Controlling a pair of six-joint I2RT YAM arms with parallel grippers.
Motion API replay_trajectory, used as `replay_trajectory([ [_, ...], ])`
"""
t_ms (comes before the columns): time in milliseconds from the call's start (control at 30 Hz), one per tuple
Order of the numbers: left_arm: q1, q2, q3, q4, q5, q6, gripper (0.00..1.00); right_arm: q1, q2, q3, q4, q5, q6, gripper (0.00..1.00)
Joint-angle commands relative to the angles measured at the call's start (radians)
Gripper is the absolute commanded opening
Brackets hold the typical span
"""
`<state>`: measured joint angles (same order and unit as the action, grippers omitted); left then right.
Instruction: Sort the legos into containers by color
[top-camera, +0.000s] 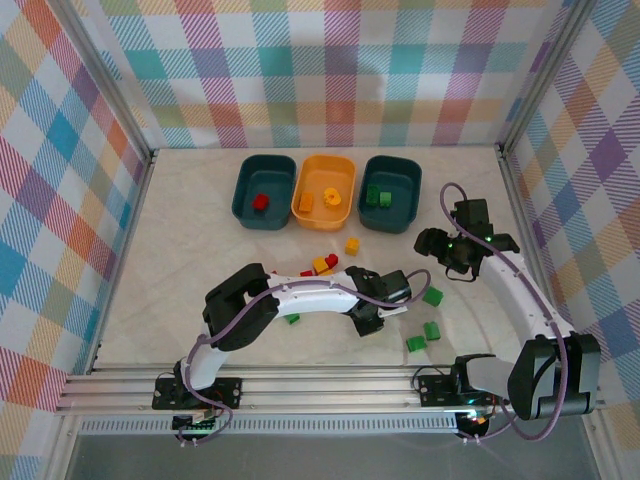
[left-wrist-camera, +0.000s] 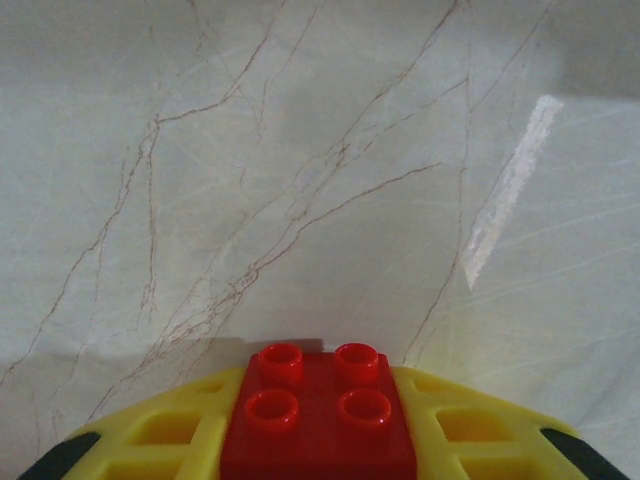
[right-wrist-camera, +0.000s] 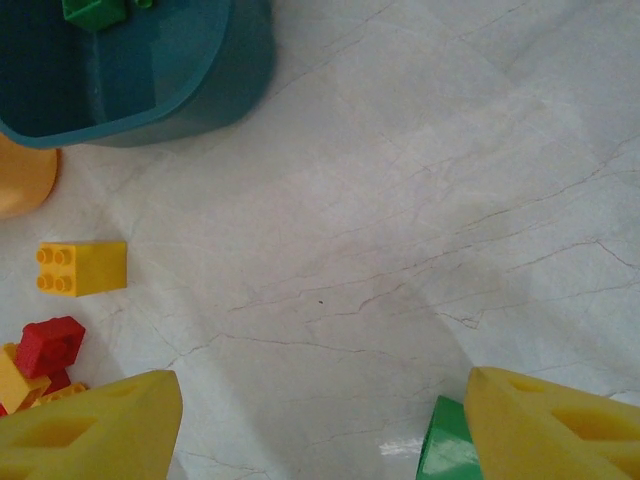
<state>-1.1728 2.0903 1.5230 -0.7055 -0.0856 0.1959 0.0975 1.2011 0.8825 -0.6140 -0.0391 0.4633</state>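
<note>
I see my left gripper (left-wrist-camera: 320, 450) pinching a red brick (left-wrist-camera: 318, 415) (four studs up), my right gripper (right-wrist-camera: 322, 400) spread above the table (right-wrist-camera: 420, 180).

red lego (left-wrist-camera: 318, 415) clamped in gripper (left-wrist-camera: 320, 448), marble table (left-wrist-camera: 330, 160)

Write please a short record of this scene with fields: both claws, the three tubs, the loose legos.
left claw: shut on red lego
right claw: open above table, green lego beside one finger
left teal tub: red piece inside
orange tub: yellow pieces inside
right teal tub: green pieces inside
loose cluster: red and yellow, unsorted
</note>
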Motion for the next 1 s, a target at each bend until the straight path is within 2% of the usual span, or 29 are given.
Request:
replay_trajectory([
  [0, 0.029, -0.032, 0.024, -0.051, -0.06, -0.004, 0.25, -0.006, -0.028, 0.003, 0.002, -0.014, -0.007, 0.75],
  [133, 0.073, -0.063, 0.051, -0.067, -0.087, -0.016, 0.21, -0.007, -0.041, 0.0, 0.0, 0.007, -0.013, 0.74],
  [233, 0.162, -0.116, 0.064, -0.068, -0.067, -0.035, 0.2, -0.007, -0.047, 0.005, 0.0, 0.016, -0.015, 0.74],
  [433, 0.465, -0.199, 0.183, -0.074, -0.038, -0.141, 0.23, -0.008, -0.038, -0.012, 0.027, -0.008, -0.003, 0.74],
  [600, 0.73, -0.059, 0.44, -0.157, -0.083, -0.331, 0.24, -0.008, -0.029, -0.049, 0.064, -0.048, 0.011, 0.74],
  [700, 0.846, 0.082, 0.634, -0.252, -0.016, -0.392, 0.25, -0.008, -0.032, -0.057, 0.065, -0.054, -0.001, 0.74],
  [867, 0.933, 0.292, 0.902, -0.371, 0.045, -0.398, 0.27, -0.008, -0.042, -0.063, 0.043, -0.052, -0.012, 0.74],
  [967, 0.952, 0.328, 0.922, -0.359, 0.055, -0.391, 0.3, -0.008, -0.043, -0.068, 0.028, -0.046, -0.007, 0.74],
])
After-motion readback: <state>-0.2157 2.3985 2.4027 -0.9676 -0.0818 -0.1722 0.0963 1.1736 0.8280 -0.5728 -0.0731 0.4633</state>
